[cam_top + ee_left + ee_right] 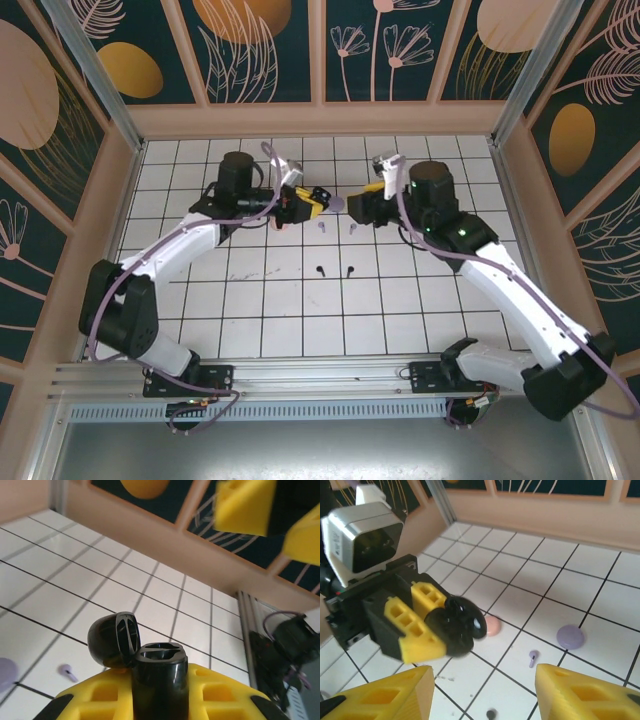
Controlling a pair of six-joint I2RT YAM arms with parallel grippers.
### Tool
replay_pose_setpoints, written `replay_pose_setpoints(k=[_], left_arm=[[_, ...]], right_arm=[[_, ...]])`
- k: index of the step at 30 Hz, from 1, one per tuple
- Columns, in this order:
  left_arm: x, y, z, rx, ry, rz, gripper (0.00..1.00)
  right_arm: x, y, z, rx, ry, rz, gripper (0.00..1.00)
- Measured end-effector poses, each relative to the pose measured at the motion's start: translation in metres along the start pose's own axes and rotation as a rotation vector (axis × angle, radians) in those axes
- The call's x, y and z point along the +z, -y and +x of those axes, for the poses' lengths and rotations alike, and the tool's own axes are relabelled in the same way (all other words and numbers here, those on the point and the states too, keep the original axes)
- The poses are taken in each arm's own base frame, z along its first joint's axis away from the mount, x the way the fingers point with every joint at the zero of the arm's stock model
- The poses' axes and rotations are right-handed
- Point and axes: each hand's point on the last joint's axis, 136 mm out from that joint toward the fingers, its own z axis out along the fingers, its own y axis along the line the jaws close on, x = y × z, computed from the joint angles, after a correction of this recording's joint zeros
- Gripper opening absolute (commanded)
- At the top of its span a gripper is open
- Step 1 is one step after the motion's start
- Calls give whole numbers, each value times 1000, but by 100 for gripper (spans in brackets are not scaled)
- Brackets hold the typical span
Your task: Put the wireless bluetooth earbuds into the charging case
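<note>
Yellow-fingered right gripper (485,680): two ribbed plastic fingers standing wide apart, nothing between them. It hangs above the white tiled table (250,310). Its arm rises from the near right base, bends at an elbow far to the right, and runs its forearm in toward the centre, so the gripper points at its opposite number.

Yellow-fingered left gripper (160,702): closed tight on the glossy black plastic charging case (160,680), clamped by its body between the fingers. The case stands upright out of the grip with its domed lid (112,640) hinged open to one side and two sockets showing at the mouth. Its arm folds at an elbow far to the left, and its forearm slants in toward the centre. The gripper faces the right gripper, near it but apart.

Tiny stemmed lilac earbuds (322,227) (353,228): lying on the tiles just to the near side of the gap between the grippers.

Tiny stemmed black earbuds (320,270) (350,270): on the tiles farther toward the arm bases.

Flat round lilac disc (570,636): on the tiles beyond one lilac earbud, ahead of the right gripper.

Flat round pink disc (492,626): on the tiles under the left gripper's wrist.
</note>
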Motion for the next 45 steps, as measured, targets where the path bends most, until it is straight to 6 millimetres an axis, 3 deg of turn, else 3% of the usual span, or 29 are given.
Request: replay_pose_setpoints(k=[3, 5, 13, 23, 27, 36, 45], left_arm=[[-18, -2, -13, 42, 94, -98, 0], [-31, 0, -20, 73, 159, -160, 0], [-77, 15, -48, 172, 421, -337, 0], [-94, 26, -52, 178, 528, -350, 0], [-102, 32, -47, 175, 557, -358, 0], [-113, 38, -48, 183, 611, -381, 0], [-116, 38, -49, 180, 626, -389, 0]], right_arm=[[-10, 2, 12, 72, 2, 12, 56], [-5, 8, 28, 121, -28, 39, 56], [42, 21, 127, 269, -281, 145, 55], [91, 30, 221, 301, -549, 315, 52], [109, 24, 234, 271, -603, 356, 52], [150, 15, 241, 220, -645, 440, 50], [153, 24, 254, 195, -686, 502, 46]])
